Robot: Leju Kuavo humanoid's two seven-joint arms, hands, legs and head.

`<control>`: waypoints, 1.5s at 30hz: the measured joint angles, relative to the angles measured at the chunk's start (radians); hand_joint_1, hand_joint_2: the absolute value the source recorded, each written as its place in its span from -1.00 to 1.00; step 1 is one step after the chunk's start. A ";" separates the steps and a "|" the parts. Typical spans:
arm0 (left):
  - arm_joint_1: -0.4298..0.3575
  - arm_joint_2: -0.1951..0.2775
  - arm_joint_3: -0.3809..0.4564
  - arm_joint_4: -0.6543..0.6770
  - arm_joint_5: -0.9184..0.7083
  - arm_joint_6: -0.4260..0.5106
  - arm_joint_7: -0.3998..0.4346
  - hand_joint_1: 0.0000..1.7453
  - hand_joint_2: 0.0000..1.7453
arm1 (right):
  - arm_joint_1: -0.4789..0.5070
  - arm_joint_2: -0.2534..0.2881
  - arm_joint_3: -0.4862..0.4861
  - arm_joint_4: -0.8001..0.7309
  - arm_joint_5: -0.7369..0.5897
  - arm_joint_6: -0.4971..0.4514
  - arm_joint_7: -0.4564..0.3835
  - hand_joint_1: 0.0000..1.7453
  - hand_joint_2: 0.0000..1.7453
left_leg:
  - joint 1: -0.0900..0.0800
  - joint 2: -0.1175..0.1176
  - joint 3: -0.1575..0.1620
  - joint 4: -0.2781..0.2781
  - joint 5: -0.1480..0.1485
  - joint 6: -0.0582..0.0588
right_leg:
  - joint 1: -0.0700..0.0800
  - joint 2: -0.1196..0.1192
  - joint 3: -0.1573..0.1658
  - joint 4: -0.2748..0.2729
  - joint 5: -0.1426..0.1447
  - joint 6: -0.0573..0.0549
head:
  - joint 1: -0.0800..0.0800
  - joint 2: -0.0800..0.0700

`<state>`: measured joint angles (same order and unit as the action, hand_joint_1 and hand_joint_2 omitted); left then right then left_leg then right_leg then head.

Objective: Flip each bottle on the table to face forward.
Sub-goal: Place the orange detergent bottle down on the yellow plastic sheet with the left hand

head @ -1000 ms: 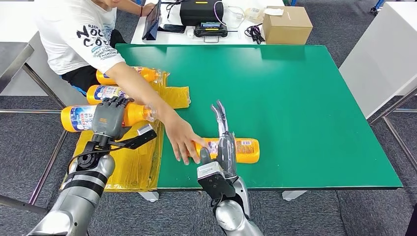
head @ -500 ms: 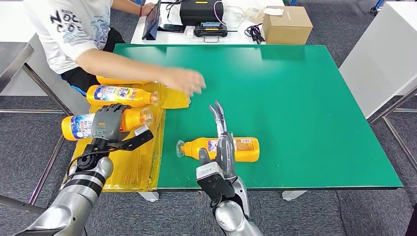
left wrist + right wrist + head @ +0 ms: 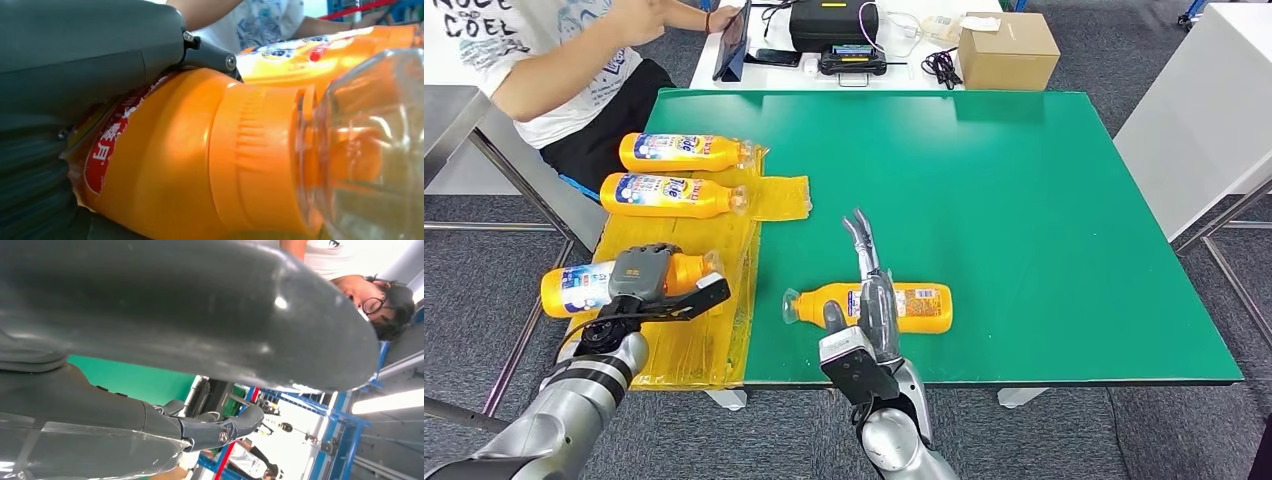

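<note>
Lower left: your left hand [image 3: 646, 276] grips an orange bottle [image 3: 574, 288]. Lower centre: your right hand [image 3: 871, 300], fingers spread, hovers over another bottle [image 3: 919, 306].

Cardboard box [image 3: 1007, 50] beyond green table [image 3: 1024, 200]

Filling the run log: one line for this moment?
left hand: holds orange bottle | right hand: open above second bottle | green table

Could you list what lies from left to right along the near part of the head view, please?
Bottle held by the left hand → left hand → yellow sheet → bottle on the green table, with the right hand above it.
</note>
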<state>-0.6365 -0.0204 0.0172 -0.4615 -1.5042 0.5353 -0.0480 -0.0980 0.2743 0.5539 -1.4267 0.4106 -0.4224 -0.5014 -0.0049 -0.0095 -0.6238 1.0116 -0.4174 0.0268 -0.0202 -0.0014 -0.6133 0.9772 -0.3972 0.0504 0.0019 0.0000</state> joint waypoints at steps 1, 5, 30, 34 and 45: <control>-0.007 0.003 -0.007 0.006 -0.012 -0.020 0.004 1.00 1.00 | 0.000 0.000 0.000 0.000 0.000 0.004 0.001 -1.00 -1.00 | 0.000 0.000 0.000 0.000 0.000 0.000 | 0.000 0.000 0.000 0.000 0.000 0.000 | 0.000 0.000; -0.032 0.010 -0.033 0.030 -0.043 -0.086 0.009 1.00 1.00 | 0.000 0.000 0.000 0.000 -0.005 0.019 0.002 -1.00 -1.00 | 0.000 0.000 0.001 0.000 0.000 0.000 | 0.000 0.000 0.001 0.000 0.000 0.000 | 0.000 0.000; -0.063 0.017 -0.047 0.058 0.036 -0.173 -0.056 -0.25 1.00 | 0.000 0.000 0.000 0.000 -0.008 0.035 0.003 -1.00 -1.00 | 0.000 0.000 0.003 0.000 0.000 0.000 | 0.000 0.000 0.003 0.000 0.000 0.000 | 0.000 0.000; -0.062 0.016 -0.015 0.058 0.172 -0.244 -0.174 -0.40 1.00 | 0.000 0.000 0.000 0.000 -0.015 0.044 0.002 -1.00 -1.00 | 0.000 -0.001 0.003 0.000 0.000 0.000 | 0.000 0.000 0.003 0.000 0.000 0.000 | 0.000 0.000; 0.020 -0.020 0.134 -0.003 0.667 -0.486 -0.554 -1.00 1.00 | -0.018 0.004 0.007 0.037 -0.054 0.059 -0.030 -1.00 -1.00 | -0.001 -0.001 0.004 0.000 0.000 0.000 | -0.001 0.000 0.005 0.000 0.000 0.000 | 0.000 0.000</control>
<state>-0.6166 -0.0405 0.1513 -0.4641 -0.8375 0.0495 -0.6021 -0.1157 0.2778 0.5609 -1.3898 0.3561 -0.3632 -0.5312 -0.0056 -0.0103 -0.6198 1.0115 -0.4174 0.0269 -0.0209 -0.0017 -0.6086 0.9771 -0.3973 0.0503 0.0021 0.0000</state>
